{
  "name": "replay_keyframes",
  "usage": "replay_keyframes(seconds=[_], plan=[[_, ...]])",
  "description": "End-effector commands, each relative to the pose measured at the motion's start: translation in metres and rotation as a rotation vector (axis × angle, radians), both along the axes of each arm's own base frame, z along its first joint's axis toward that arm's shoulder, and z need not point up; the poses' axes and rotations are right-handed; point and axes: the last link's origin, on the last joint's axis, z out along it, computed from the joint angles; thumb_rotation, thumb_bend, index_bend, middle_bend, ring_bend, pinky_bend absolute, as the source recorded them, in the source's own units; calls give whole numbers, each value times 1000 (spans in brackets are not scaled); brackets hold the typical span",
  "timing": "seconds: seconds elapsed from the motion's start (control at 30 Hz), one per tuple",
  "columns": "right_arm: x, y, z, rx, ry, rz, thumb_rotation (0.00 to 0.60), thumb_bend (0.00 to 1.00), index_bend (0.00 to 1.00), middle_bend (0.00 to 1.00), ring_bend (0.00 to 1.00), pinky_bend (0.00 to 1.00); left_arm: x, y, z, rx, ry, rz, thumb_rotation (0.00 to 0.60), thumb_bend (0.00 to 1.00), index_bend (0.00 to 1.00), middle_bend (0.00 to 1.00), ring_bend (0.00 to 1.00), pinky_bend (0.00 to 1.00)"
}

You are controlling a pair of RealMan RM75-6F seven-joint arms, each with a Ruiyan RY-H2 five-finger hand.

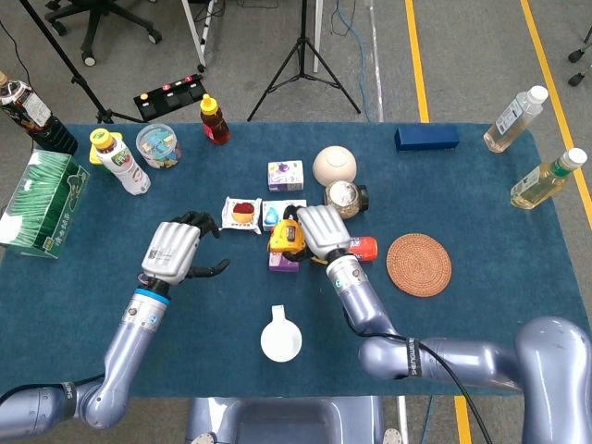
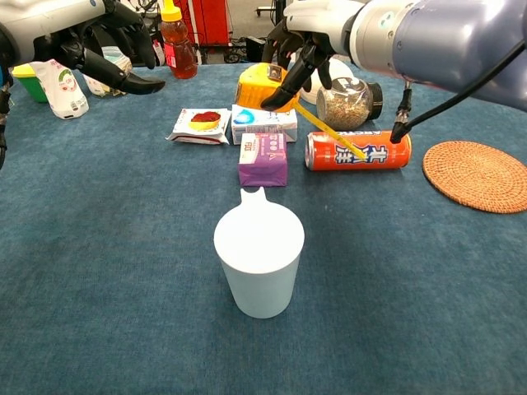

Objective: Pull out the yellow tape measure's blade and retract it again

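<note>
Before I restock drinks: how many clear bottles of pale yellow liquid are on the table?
2, both at the table's far right edge: one bottle at the back corner, the other bottle just nearer. None seem hidden.
</note>
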Motion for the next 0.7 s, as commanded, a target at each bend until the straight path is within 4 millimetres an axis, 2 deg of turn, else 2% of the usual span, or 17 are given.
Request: replay_keyframes(seconds=[0.03,0.4,0.7], plan=[[1,-1,-1,0,-4,-8,511,248,535,521,575,639,2,1,-3,3,0,0,410,203,412,326,260,416],[6,-3,-7,-8,-2,-37,510,246,535,521,575,645,9,4,-20,7,17,-12,416,203,407,315,252,416],[6,0,-2,-13,-10,-53,511,248,533,518,575,649,20,10,-34,44,25,-27,412,202,403,313,244,417]])
